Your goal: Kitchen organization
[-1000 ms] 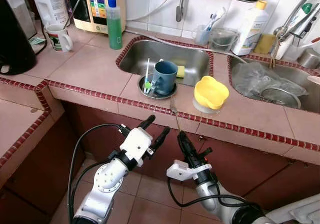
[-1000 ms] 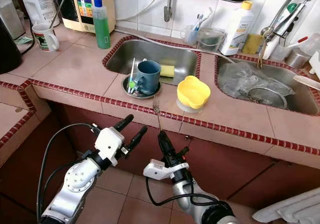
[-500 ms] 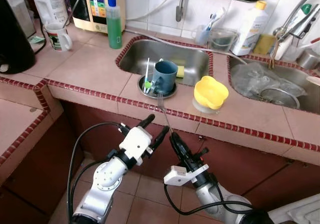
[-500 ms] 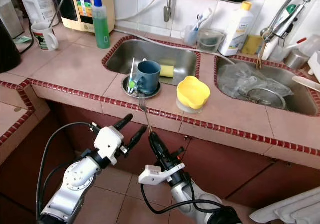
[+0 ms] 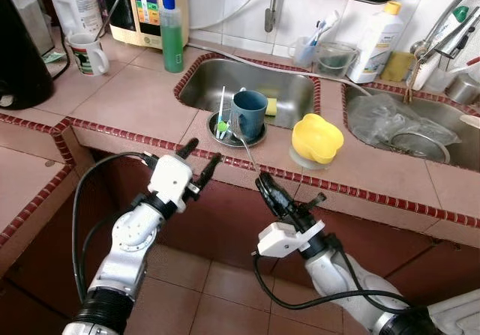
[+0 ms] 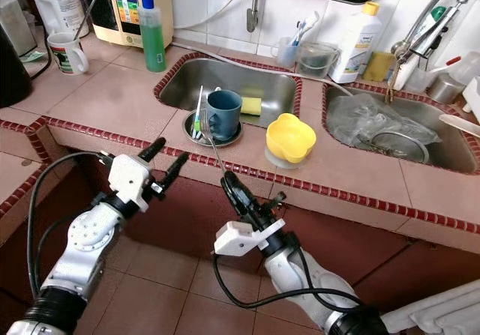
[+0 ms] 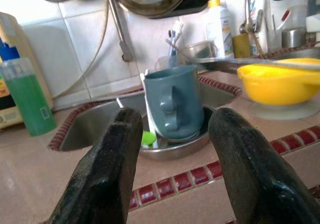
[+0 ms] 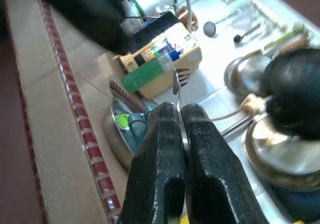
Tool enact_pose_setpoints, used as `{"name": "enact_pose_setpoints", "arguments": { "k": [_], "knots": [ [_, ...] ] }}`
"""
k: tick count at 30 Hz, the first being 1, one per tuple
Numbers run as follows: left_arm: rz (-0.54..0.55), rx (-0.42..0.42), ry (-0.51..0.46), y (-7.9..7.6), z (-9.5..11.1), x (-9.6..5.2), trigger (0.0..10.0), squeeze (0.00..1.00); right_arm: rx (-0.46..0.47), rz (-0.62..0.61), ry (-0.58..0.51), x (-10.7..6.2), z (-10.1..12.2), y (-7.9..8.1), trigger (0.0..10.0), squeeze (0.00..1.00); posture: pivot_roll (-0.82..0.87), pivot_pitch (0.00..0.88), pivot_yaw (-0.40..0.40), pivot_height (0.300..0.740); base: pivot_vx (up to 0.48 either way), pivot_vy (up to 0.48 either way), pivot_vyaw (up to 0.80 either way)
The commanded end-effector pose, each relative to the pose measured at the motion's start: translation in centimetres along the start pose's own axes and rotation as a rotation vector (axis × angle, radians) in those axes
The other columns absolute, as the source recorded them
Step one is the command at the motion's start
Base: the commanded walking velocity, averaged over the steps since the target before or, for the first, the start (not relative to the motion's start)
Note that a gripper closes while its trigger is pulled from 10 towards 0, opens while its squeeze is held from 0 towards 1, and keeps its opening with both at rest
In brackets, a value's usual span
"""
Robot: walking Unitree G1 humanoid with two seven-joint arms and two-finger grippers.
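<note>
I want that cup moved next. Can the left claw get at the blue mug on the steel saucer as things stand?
Probably yes: the left claw is open, facing the blue mug, bare counter between. The fork in the right claw slants close by.

My head views are bright and evenly lit, sharp across the counter [image 5: 142, 103]. Soft glare lies on the wall tiles [image 5: 225, 5] and inside the steel sink [image 5: 247, 88]. Below the counter's front edge the cabinet face [image 5: 225, 215] sits in shade. Through my right wrist camera parts of the view are blurred or washed out; my left wrist view is clearer, its near fingers [image 7: 107, 179] soft.
</note>
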State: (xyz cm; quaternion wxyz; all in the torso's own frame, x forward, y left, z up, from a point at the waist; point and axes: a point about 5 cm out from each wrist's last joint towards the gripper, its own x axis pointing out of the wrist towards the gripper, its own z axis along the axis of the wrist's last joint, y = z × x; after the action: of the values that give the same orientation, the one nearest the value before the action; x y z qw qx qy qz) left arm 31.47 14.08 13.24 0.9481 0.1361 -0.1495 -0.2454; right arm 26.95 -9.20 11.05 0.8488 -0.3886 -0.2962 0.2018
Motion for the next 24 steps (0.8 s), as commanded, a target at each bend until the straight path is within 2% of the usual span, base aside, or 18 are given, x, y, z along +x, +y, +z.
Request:
{"name": "enact_pose_setpoints", "arguments": {
  "k": [1, 2, 3, 7, 10, 14, 16, 17, 18, 20, 24],
  "knots": [
    [0.008, 0.007, -0.007, 0.7, 0.4, 0.5, 10.0, 0.0, 0.051, -0.049, 0.022, 0.5, -0.2, -2.0, 10.0, 0.0, -0.05, 0.012, -0.055, 0.74, 0.0, 0.0, 0.0],
    [0.019, 0.002, -0.008, 1.0, 0.4, 0.6, 10.0, 0.0, 0.071, -0.075, 0.034, 0.8, -0.4, -2.8, 10.0, 0.0, -0.05, 0.009, -0.053, 0.74, 0.0, 0.0, 0.0],
    [0.046, -0.019, -0.009, 1.4, 0.4, 0.7, 10.0, 0.0, 0.106, -0.112, 0.068, 1.3, -0.7, -4.2, 10.0, 0.0, -0.05, 0.003, -0.049, 0.74, 0.0, 0.0, 0.0],
    [0.115, -0.111, 0.002, 2.3, 0.3, 0.8, 10.0, 0.0, 0.076, -0.162, 0.124, 1.4, -2.1, -6.8, 10.0, 0.0, -0.07, 0.0, -0.041, 0.74, 0.0, 0.0, 0.0],
    [0.147, -0.148, -0.002, 2.8, 0.5, 0.7, 10.0, 0.0, 0.06, -0.198, 0.16, 1.0, -2.8, -8.3, 10.0, 0.0, -0.06, 0.0, -0.046, 0.74, 0.0, 0.0, 0.0],
    [0.166, -0.137, -0.014, 3.8, 0.8, 0.7, 10.0, 0.0, 0.191, -0.343, 0.281, 0.0, -4.3, -10.9, 10.0, 0.0, -0.06, 0.0, -0.048, 0.74, 0.0, 0.0, 0.0],
    [0.181, -0.145, -0.018, 4.3, 1.1, 0.8, 10.0, 0.0, 0.268, -0.392, 0.325, -0.3, -4.8, -11.6, 10.0, 0.0, -0.06, 0.0, -0.052, 0.74, 0.0, 0.0, 0.0],
    [0.186, -0.152, -0.02, 4.6, 1.3, 0.9, 10.0, 0.0, 0.313, -0.46, 0.358, -0.5, -5.0, -12.2, 10.0, 0.0, -0.06, 0.0, -0.051, 0.74, 0.0, 0.0, 0.0],
    [0.185, -0.154, -0.021, 4.7, 1.4, 0.9, 10.0, 0.0, 0.323, -0.483, 0.37, -0.5, -5.1, -12.4, 10.0, 0.0, -0.06, 0.0, -0.051, 0.74, 0.0, 0.0, 0.0],
    [0.17, -0.153, -0.025, 4.8, 1.7, 1.1, 10.0, 0.0, 0.404, -0.505, 0.386, -0.5, -5.3, -12.7, 10.0, 0.0, -0.06, 0.0, -0.049, 0.74, 0.0, 0.0, 0.0],
    [0.164, -0.159, -0.018, 4.6, 1.7, 1.4, 10.0, 0.0, 0.452, -0.529, 0.4, -0.5, -5.5, -12.9, 10.0, 0.0, -0.06, 0.0, -0.043, 0.74, 0.0, 0.0, 0.0]
  ]
}}
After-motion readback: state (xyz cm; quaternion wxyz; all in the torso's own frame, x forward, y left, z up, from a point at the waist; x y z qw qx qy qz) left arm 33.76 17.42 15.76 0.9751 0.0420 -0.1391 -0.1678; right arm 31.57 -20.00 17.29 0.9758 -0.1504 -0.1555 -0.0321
